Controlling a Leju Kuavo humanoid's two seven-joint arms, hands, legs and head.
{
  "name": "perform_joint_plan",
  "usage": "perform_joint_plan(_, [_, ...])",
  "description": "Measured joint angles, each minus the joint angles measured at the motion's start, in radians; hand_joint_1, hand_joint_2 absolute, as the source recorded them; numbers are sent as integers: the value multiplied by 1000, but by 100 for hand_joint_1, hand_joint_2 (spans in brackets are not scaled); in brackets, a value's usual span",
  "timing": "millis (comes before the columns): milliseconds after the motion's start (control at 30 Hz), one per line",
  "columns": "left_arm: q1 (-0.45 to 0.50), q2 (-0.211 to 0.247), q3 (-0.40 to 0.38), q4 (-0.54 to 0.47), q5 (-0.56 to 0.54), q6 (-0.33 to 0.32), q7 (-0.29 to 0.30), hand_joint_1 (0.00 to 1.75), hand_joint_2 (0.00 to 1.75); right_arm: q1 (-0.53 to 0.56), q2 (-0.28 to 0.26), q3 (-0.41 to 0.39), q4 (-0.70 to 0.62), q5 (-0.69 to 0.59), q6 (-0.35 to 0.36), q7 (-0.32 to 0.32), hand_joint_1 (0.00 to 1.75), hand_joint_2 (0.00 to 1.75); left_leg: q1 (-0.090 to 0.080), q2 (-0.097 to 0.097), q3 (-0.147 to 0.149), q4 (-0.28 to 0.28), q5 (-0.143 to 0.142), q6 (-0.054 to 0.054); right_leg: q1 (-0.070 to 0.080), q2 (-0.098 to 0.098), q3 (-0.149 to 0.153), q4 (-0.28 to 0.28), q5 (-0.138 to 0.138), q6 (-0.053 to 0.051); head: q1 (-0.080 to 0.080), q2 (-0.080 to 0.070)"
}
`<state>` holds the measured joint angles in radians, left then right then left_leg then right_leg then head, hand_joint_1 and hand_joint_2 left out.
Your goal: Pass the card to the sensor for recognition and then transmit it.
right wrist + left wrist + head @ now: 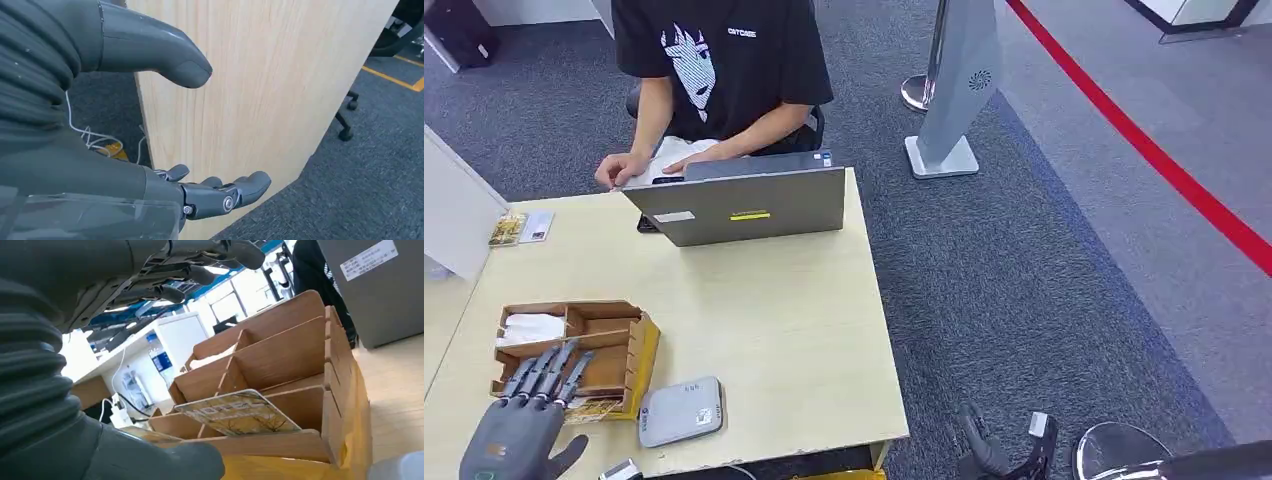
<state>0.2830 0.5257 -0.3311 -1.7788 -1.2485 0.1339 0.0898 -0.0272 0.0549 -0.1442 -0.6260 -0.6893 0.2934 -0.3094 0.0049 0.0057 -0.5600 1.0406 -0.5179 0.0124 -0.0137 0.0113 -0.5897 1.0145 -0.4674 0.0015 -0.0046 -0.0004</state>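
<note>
Card [239, 415] lies tilted in the nearest compartment of the wooden organizer [614, 335], propped against a divider, at the near left corner of the desk [784, 300]. The left hand [524, 425] hovers above that organizer with its fingers [549, 375] stretched apart and holding nothing; they reach over the slots rather than down into the one with the card. The right hand [210, 192] hangs low beside the desk's edge, fingers loosely apart, empty.

The main risk, as I judge it, is the pick itself. The card is thin and sits low between wooden walls, so thick fingers may strike a divider, push the organizer along the desk, or press the card flat where it is harder to pinch. A weak pinch could let it slip on the way to the grey sensor [682, 411], which sits just beside the organizer. A person [714, 70] works at a laptop [744, 205] at the far side, well apart from the reach.
</note>
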Motion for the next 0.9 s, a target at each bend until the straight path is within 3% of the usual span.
perform_joint_plan(133, [0,-17,16,24,45,0,-37,0,175,0,1,0,-3,1,0,3,0,175,0,0,0,0,0,0,0,0,0,0,0,0,0,0])
perform_joint_plan(800, [0,-62,43,90,58,22,-51,0,175,2,2,-1,-12,1,-3,6,0,175,0,0,0,0,0,0,0,0,0,0,0,0,0,0])
perform_joint_plan(833, [0,-65,46,94,65,23,-53,141,175,2,2,-1,-13,1,-3,9,0,175,0,0,0,0,0,0,0,0,0,0,0,0,0,0])
perform_joint_plan(867, [0,-67,49,98,70,24,-57,175,175,3,2,-1,-14,1,-3,11,0,175,0,0,0,0,0,0,0,0,0,0,0,0,0,0])
perform_joint_plan(900, [0,-69,51,101,76,24,-62,175,175,3,2,-1,-14,0,-3,12,0,175,0,0,0,0,0,0,0,0,0,0,0,0,0,0])
